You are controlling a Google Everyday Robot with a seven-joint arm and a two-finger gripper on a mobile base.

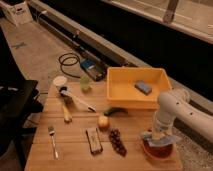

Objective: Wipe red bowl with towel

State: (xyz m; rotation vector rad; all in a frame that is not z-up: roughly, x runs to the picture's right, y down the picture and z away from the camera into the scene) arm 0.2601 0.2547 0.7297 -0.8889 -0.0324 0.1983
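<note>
The red bowl (158, 150) sits at the front right of the wooden table (75, 155). A grey-blue towel (161, 138) lies over the bowl's top. My gripper (159, 134) reaches down from the white arm (172, 107) on the right and presses on the towel inside the bowl.
A yellow bin (136, 88) holding a blue sponge (143, 87) stands at the back. Grapes (118, 142), an apple (103, 121), a dark bar (93, 140), a fork (53, 141), a brush (75, 98), a banana (66, 112) and a green cup (85, 82) lie on the table.
</note>
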